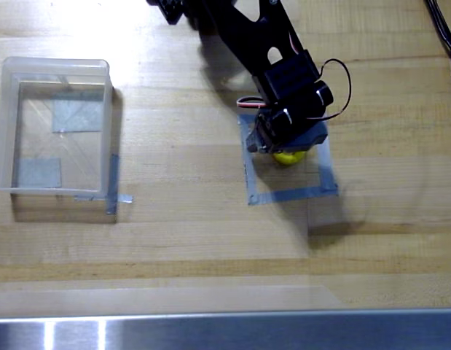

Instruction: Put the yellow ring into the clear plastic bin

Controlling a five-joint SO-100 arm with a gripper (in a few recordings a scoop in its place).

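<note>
Overhead view. The wooden table (210, 240) fills the picture, with a metal strip (225, 332) along its 6 o'clock edge.

The black arm (247, 33) enters from 12 o'clock and reaches toward the centre-right of the table, red and black wires looping off its wrist.

The clear plastic bin (6, 124) stands at 9 o'clock, well apart from the arm. Grey tape patches show through its base, and further strips of grey tape lie along its outer edge on the 4 o'clock side.

A square outline of grey tape (291, 195) lies just right of centre. The gripper (275, 142) sits over the 12 o'clock part of this outline.

The yellow ring (288, 156) is inside the taped outline, partly covered by the gripper body, with only its 6 o'clock portion visible. Whether the claw is released or clamped on the ring cannot be told: the fingers are hidden beneath the wrist
</note>
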